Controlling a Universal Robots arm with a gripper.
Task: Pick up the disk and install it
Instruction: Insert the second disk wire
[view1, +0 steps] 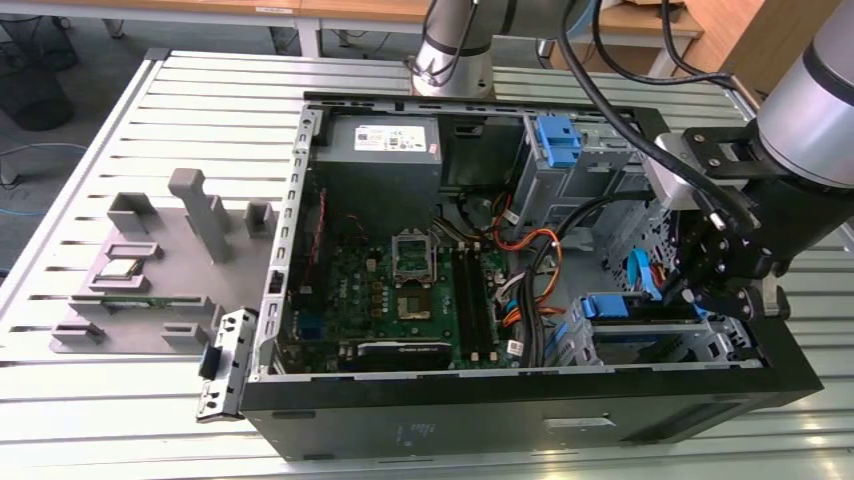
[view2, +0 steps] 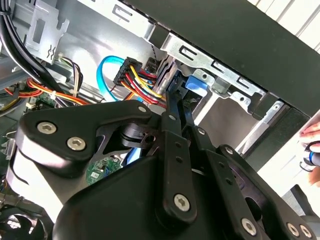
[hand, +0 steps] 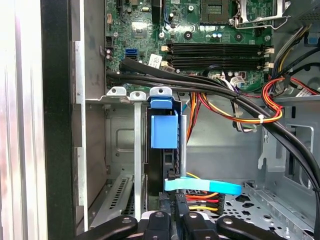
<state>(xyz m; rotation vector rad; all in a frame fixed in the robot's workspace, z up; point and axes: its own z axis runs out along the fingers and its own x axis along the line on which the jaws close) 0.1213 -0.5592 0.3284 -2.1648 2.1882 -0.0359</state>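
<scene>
The disk sits edge-up in the drive cage at the case's near corner on the exterior view's right. Its blue carrier tab faces the motherboard. In the first wrist view the disk stands edge-on in the cage slot under that blue tab. My gripper hangs inside the case at the disk's other end. Its fingers lie close together, shut, pointing down with the tips well away from the blue tab. Whether the gripper touches the disk I cannot tell.
Black, orange and blue cables run beside the cage. The motherboard fills the case's middle. Another blue bracket sits on the far cage. A grey fixture stands on the slatted table. A person's hand is outside the case.
</scene>
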